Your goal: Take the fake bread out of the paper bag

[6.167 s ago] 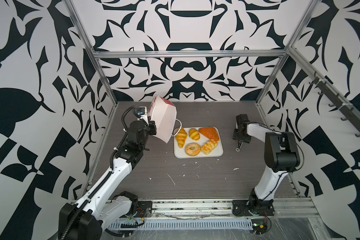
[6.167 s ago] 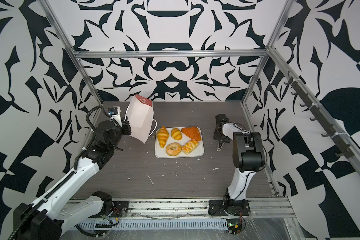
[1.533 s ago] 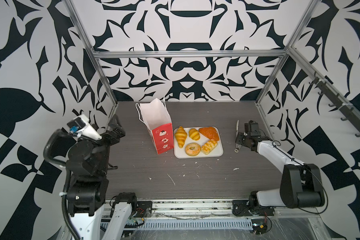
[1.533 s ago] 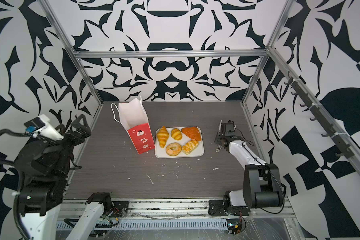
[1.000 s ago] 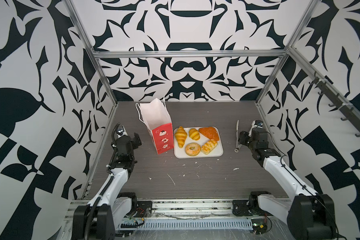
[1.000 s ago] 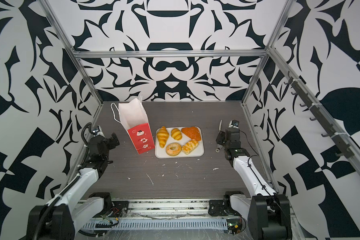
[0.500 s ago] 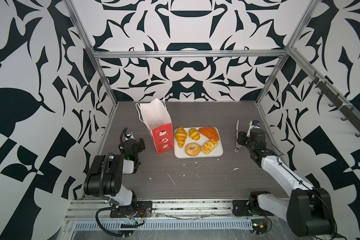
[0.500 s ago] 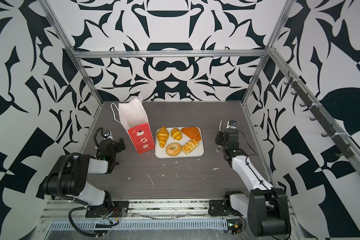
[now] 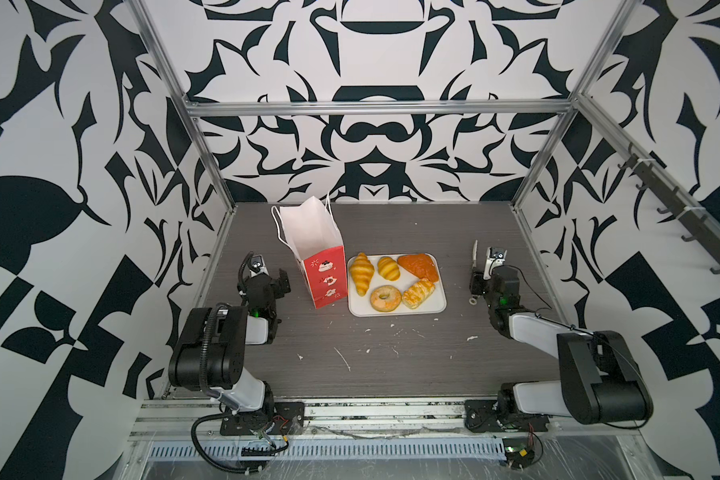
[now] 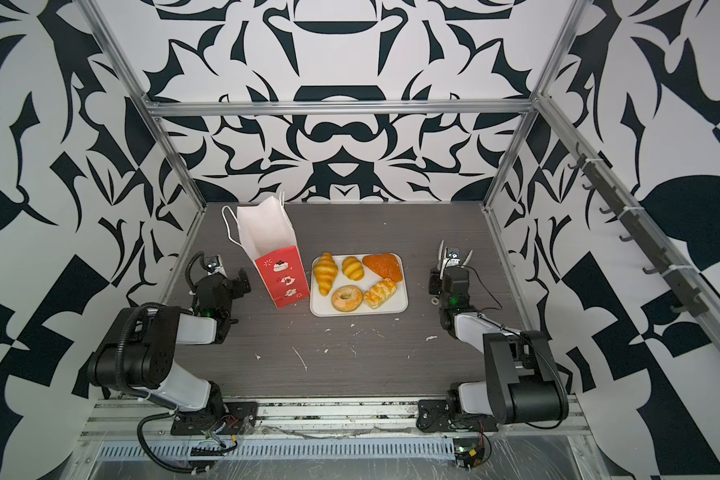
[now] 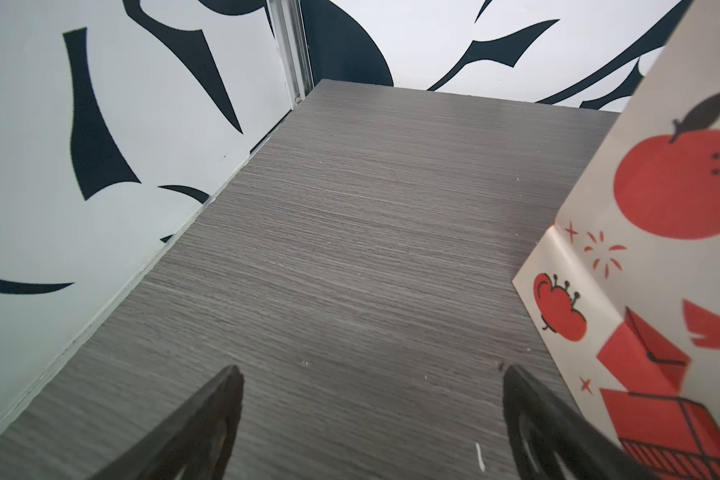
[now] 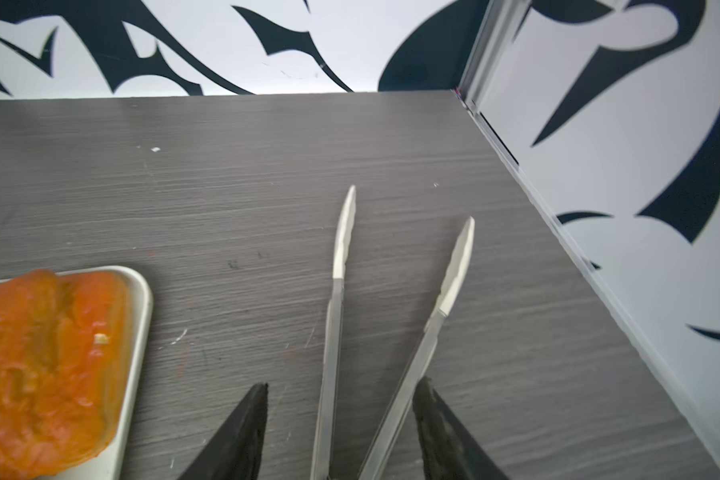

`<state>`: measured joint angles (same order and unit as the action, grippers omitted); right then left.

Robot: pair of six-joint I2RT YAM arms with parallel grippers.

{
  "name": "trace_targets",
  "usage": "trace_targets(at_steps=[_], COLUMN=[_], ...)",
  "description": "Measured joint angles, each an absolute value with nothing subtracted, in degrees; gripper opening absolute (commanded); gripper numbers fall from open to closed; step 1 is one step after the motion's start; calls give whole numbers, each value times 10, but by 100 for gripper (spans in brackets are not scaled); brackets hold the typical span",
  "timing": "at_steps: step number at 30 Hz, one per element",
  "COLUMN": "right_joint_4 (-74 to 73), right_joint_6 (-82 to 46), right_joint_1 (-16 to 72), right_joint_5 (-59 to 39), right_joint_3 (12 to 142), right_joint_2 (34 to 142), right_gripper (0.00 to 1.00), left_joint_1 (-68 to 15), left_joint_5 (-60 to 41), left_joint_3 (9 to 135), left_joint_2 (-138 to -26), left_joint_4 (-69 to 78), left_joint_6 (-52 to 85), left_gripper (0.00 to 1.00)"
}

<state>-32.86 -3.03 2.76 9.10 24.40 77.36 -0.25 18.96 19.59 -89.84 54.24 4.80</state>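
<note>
The fake bread (image 9: 385, 298) lies outside the paper bag (image 9: 319, 257), five pieces on a white tray (image 9: 437, 306) in the middle of the desk (image 9: 391, 365). The bag stands upright just left of the tray, and its inner bottom is hidden in both top views. The left hand (image 11: 373, 372) rests released beside the bag, which its wrist view cuts off. The right hand (image 12: 341, 384), right of the tray, is over metal tongs (image 12: 344, 241) whose joined end is in sight.
</note>
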Motion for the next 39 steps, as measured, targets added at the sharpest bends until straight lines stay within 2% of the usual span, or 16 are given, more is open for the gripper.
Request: trace_targets(at_steps=[6, 14, 15, 16, 17, 19, 22, 26, 27, 39], right_joint_4=[-368, -480, -488, -495, -503, -525, -549, -566, -568, -554], right_joint_6=[-25, -18, -15, -14, -16, -9, 0, 5, 6, 4], right_joint_1=[28, 31, 33, 36, 37, 43, 57, 73, 76, 78], right_joint_5=[83, 62, 62, 62, 62, 65, 74, 102, 109, 177], right_joint_3=[231, 188, 185, 181, 177, 170, 164, 162, 162, 177], right_joint_2=[777, 888, 894, 896, 896, 896, 896, 896, 896, 897], right_gripper=[60, 57, 59, 75, 78, 83, 85, 92, 100, 100], left_joint_1=[-3, -3, -3, -3, -3, -3, -3, -3, -3, -3], left_joint_5=[190, 190, 190, 190, 190, 190, 190, 190, 190, 190], left_joint_3=[196, 196, 196, 196, 196, 196, 196, 196, 196, 196], left_joint_2=[-898, -898, -898, -898, -898, -898, -898, -898, -898, -898], left_joint_4=[544, 546, 546, 546, 546, 546, 546, 546, 546, 546], left_joint_6=[48, 48, 48, 48, 48, 48, 48, 48, 48, 48], left_gripper=[99, 99, 99, 99, 99, 99, 100, 99, 99, 99])
